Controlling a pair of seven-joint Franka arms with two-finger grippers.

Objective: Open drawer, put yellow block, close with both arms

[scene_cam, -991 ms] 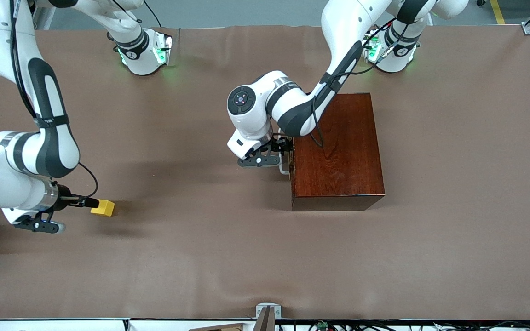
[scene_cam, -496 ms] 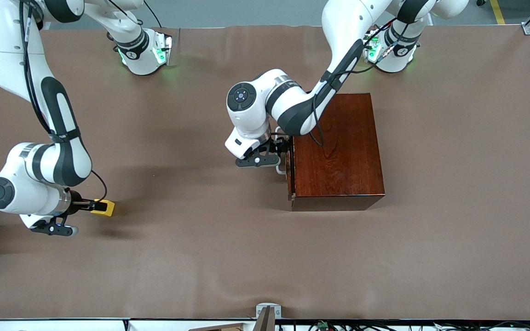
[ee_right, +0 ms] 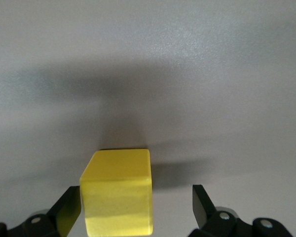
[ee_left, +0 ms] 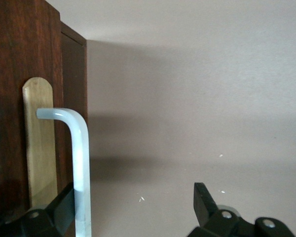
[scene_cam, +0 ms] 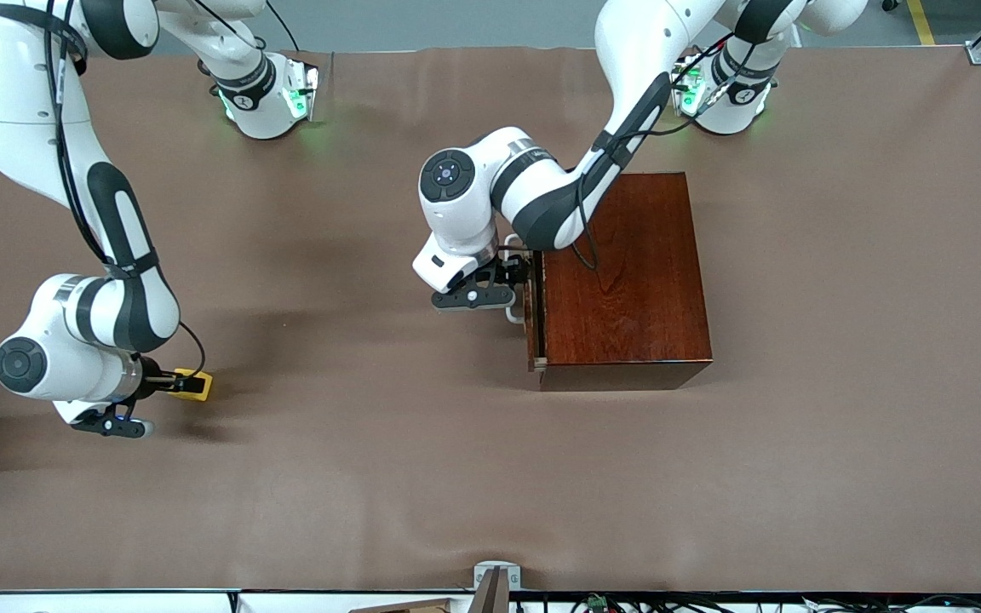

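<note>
Brown cloth table [scene_cam: 422, 477] | left jaws [ee_left: 133, 207] apart, straddling handle [ee_left: 81, 163] | right jaws [ee_right: 135, 210] apart around yellow block [ee_right: 117, 192]

White arms [scene_cam: 533, 183] with black joint bands, thin black cables, green-lit bases, black fingers [ee_right: 204, 205].

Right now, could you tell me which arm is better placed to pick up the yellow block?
Right. The right claw is open with the yellow block between its fingers, while the left claw is at the drawer's white handle.

surface: brown table cover [scene_cam: 422, 477] | near edge: small metal bracket [scene_cam: 496, 572]
</note>
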